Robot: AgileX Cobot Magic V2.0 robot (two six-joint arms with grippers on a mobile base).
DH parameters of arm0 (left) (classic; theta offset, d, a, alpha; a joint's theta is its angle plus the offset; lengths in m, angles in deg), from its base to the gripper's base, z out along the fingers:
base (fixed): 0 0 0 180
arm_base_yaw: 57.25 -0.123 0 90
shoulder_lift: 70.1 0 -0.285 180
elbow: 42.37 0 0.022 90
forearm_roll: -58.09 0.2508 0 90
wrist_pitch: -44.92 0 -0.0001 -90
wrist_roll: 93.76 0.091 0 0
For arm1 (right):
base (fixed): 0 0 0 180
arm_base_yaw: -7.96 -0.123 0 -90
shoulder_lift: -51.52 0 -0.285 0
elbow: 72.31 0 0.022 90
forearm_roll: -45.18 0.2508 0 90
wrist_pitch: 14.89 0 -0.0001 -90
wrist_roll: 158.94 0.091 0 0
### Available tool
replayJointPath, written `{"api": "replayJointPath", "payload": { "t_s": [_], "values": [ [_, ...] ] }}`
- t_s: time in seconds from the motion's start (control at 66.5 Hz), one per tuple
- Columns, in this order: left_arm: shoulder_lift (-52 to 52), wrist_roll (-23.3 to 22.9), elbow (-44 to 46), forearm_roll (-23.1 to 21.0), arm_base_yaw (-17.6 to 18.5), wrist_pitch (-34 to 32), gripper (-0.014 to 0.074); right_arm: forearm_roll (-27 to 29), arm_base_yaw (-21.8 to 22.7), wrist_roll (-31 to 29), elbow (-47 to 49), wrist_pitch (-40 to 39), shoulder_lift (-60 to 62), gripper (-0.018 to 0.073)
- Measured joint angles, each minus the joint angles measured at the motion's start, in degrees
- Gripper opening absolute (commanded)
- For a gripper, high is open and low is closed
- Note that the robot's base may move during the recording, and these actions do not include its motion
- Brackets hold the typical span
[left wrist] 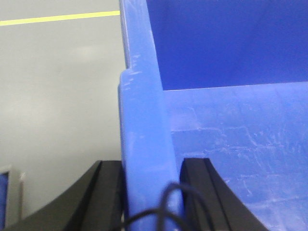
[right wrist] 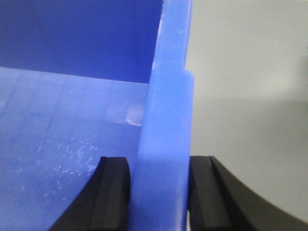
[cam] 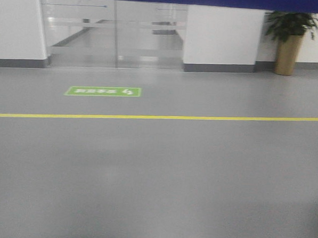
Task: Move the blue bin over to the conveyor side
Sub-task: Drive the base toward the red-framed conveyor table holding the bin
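Left wrist view: left gripper clamped on the blue bin side rim. The right gripper pinches the opposite rim, bin held between the arms over grey floor. Risk: glossy rim slips or the bin twists if the arms desync. Ahead is open floor, a yellow line and glass doors well off. Conveyor side not in view.

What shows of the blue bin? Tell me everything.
The blue bin is bright-blue glossy plastic, seen in the wrist views and as a dark-blue strip along the top of the front-facing view. Its inner bottom is scuffed with whitish scratches, and nothing shows inside. Each side wall has a thickened rim. The left gripper clamps one wall, the right gripper the opposite one, a finger inside and outside. Grey floor lies beyond.
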Motion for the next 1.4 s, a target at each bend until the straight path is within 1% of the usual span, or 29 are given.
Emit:
{"api": "replayJointPath", "payload": {
  "t_s": [0.572,0.933,1.399],
  "values": [
    [-0.1,0.0,0.0,0.1,0.0,-0.1,-0.0013,0.1,0.0,0.0,0.0,-0.1,0.0,-0.0069],
    [-0.1,0.0,0.0,1.5,0.3,-0.2,-0.0013,0.4,0.0,0.0,0.0,-0.2,0.0,-0.0069],
    [-0.1,0.0,0.0,1.9,0.3,-0.4,-0.0013,0.6,0.0,0.0,0.0,-0.3,0.0,-0.0069]
  ]
}}
